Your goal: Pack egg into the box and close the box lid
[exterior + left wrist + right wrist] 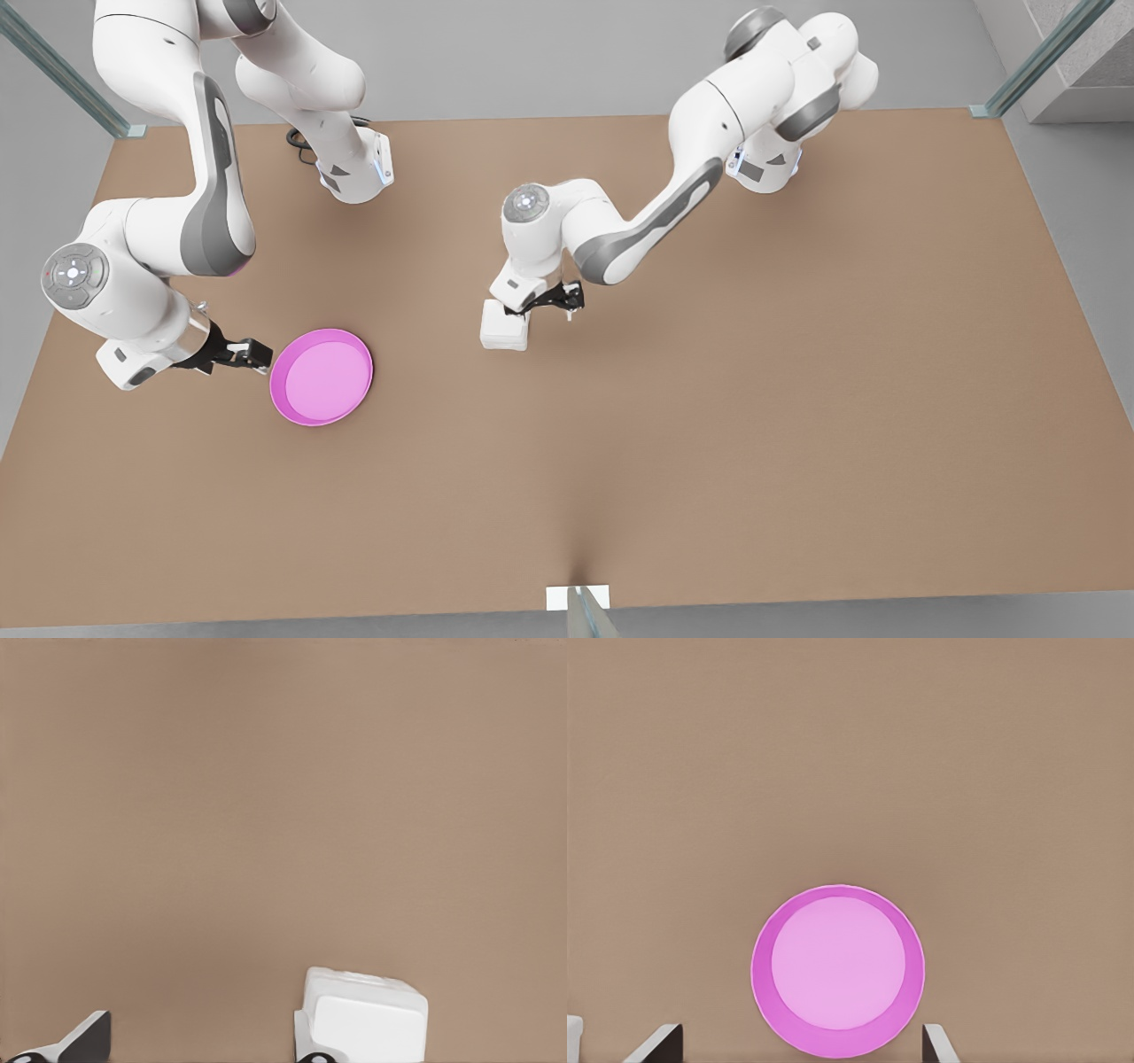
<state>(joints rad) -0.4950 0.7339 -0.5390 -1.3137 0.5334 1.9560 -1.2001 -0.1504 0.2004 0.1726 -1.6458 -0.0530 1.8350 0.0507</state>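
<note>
A brown table (709, 425) sits on a grey floor, with glass-edged rails at its far corners. The landmark is the pink plate (321, 377), a shallow round dish lying flat toward the front view's left; its inside is bare. The right gripper (262, 357) hangs low just beside the plate's rim, on the side toward the front view's left, at the end of an arm that folds down from the far left corner. From its wrist camera the plate (838, 971) lies between two dark fingertips (657, 1043) that stand wide apart, one to each side of the dish and touching nothing. The box (505, 326) is well apart from the plate, toward the front view's right and slightly farther back, near the middle of the table. It is a small white carton with its lid down flat on top, so the cups are covered. The left gripper (567, 301) is just beside the box, on the side away from the plate, carried by the arm that reaches in from the far right. In the left wrist view the box (363, 1019) rests against one fingertip while the other fingertip (84, 1038) stands well off from it, so the fingers are spread and grip nothing.
</note>
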